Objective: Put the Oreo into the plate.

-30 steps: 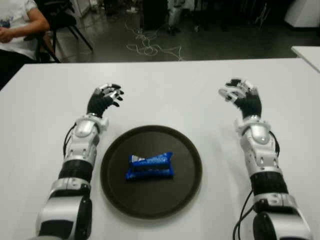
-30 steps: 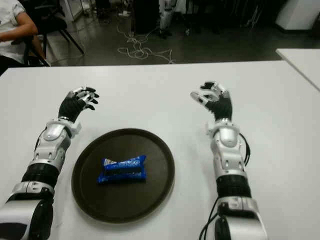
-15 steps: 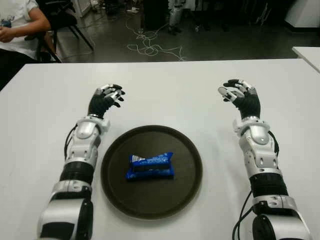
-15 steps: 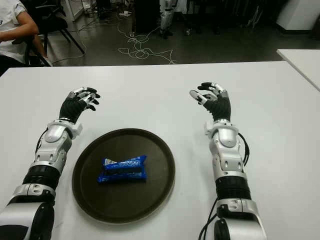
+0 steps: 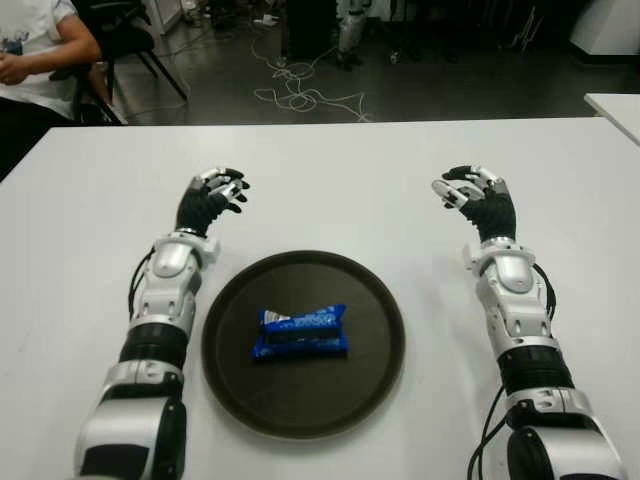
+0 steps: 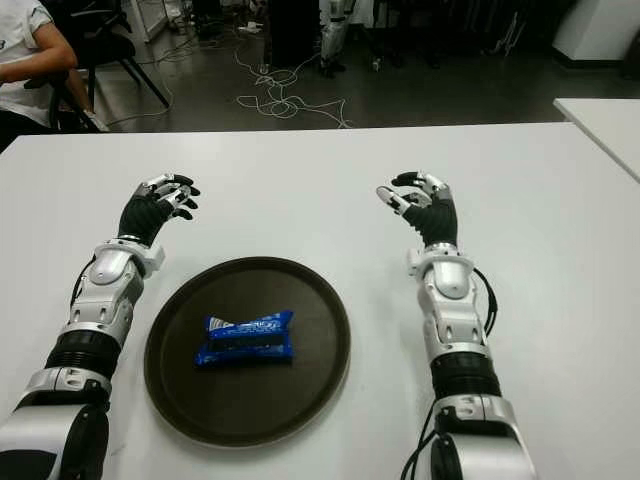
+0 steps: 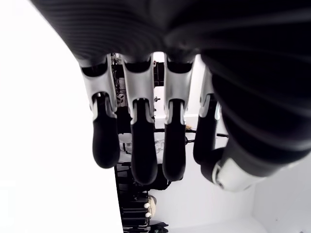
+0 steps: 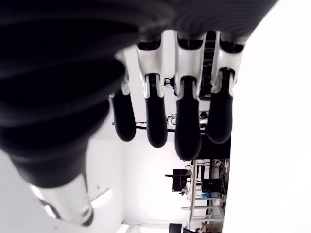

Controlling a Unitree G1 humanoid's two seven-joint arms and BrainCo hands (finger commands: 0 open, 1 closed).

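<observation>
Oreo pack (image 5: pixel 300 332), in its blue wrapper, lay flat near the middle of the round dark plate (image 5: pixel 375 300), between the two forearms and nearer the robot's body than either hand. It was held by neither hand and touched neither arm.

The left hand (image 5: pixel 207 201) showed over the white table (image 5: pixel 330 190), beyond the plate's left rim and just to the pack's far left. Its fingers (image 7: pixel 138 141) were loosely bent and apart from one another, and the wrist view showed nothing between them and the palm. Whether the hand touched the tabletop could not be told.

The right hand (image 5: pixel 478 195) was on the other side, well apart from the plate's right rim and about as far forward as the left hand. Its fingers (image 8: pixel 187 121) were likewise relaxed and slightly curled, gripping nothing.

Beyond the table's far edge, past the left hand, a seated person (image 5: pixel 35 50) in a white top showed at the corner of the view, and a tangle of pale cables (image 5: pixel 300 95) lay on the dark floor.
</observation>
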